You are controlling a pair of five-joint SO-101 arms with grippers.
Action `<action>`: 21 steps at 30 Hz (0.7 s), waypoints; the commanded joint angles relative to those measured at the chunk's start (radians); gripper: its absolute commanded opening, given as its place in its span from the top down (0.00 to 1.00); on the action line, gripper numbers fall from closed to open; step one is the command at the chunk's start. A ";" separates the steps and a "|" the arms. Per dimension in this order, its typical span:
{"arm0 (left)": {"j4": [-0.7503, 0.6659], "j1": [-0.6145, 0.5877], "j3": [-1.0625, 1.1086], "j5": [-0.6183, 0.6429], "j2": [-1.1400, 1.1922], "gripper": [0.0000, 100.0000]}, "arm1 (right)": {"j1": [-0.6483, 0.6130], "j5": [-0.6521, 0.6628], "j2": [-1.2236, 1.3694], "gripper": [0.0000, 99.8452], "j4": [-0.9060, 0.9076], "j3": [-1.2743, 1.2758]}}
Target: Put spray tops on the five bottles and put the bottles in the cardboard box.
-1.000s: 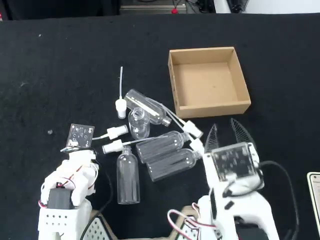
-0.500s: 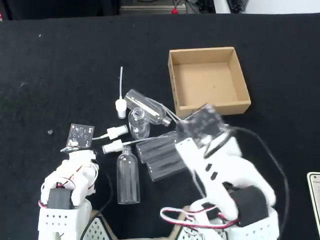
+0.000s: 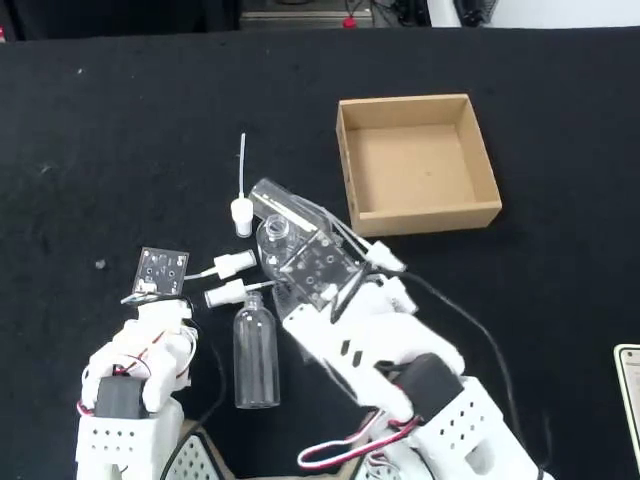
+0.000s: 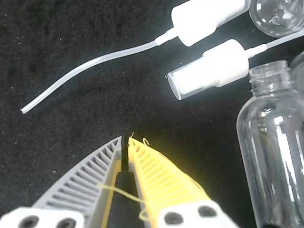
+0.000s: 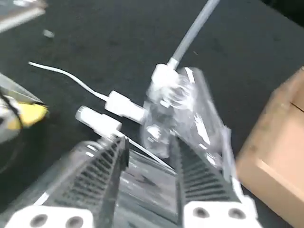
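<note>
Right gripper (image 5: 148,142) gapes just short of the clear plastic bottle (image 5: 159,126), light and slippery I'd guess, so grab its stiffer neck; left gripper (image 4: 124,141) closed, empty.

the cardboard box (image 3: 425,218) sits far right, with spray tops (image 3: 235,264) and an upright bottle (image 3: 277,245) near-left of it, and a lying bottle (image 3: 255,350) nearer still between the left arm (image 3: 140,370) and the right arm (image 3: 370,345), which seems to cover more bottles.

Black table (image 3: 90,110), with cables (image 3: 405,12) lying beyond its far edge
</note>
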 commanded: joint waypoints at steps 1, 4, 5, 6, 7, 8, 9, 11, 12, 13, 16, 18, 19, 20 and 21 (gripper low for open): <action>0.002 0.010 0.021 0.009 -0.003 0.97 | -0.020 -0.037 0.001 0.75 -0.058 0.008; 0.002 0.010 0.021 0.009 -0.003 0.97 | -0.020 -0.055 0.001 0.71 -0.138 0.061; 0.002 0.010 0.021 0.009 -0.003 0.97 | -0.020 -0.061 0.002 0.72 -0.176 0.087; 0.002 0.010 0.021 0.009 -0.003 0.97 | -0.020 -0.068 0.002 0.72 -0.219 0.113; 0.002 0.010 0.021 0.009 -0.003 0.97 | -0.020 -0.077 0.002 0.73 -0.262 0.137; 0.002 0.010 0.021 0.009 -0.003 0.97 | -0.020 -0.083 0.002 0.73 -0.305 0.157; 0.002 0.010 0.021 0.009 -0.003 0.97 | -0.020 -0.084 0.002 0.72 -0.336 0.171; 0.002 0.010 0.021 0.009 -0.003 0.97 | -0.018 -0.083 0.004 0.72 -0.354 0.177; 0.002 0.010 0.021 0.009 -0.003 0.97 | -0.018 -0.083 0.004 0.72 -0.354 0.177; 0.002 0.010 0.021 0.009 -0.003 0.97 | -0.018 -0.083 0.004 0.72 -0.358 0.177; 0.002 0.010 0.021 0.009 -0.003 0.97 | 0.008 -0.083 0.005 0.72 -0.362 0.153; 0.002 0.010 0.021 0.009 -0.003 0.97 | 0.032 -0.083 0.028 0.72 -0.351 0.099; 0.002 0.010 0.021 0.009 -0.003 0.97 | 0.038 -0.081 0.054 0.72 -0.339 0.070; 0.002 0.010 0.021 0.009 -0.003 0.97 | 0.041 -0.081 0.093 0.72 -0.325 0.036; 0.002 0.010 0.021 0.009 -0.003 0.97 | 0.041 -0.083 0.134 0.72 -0.313 0.004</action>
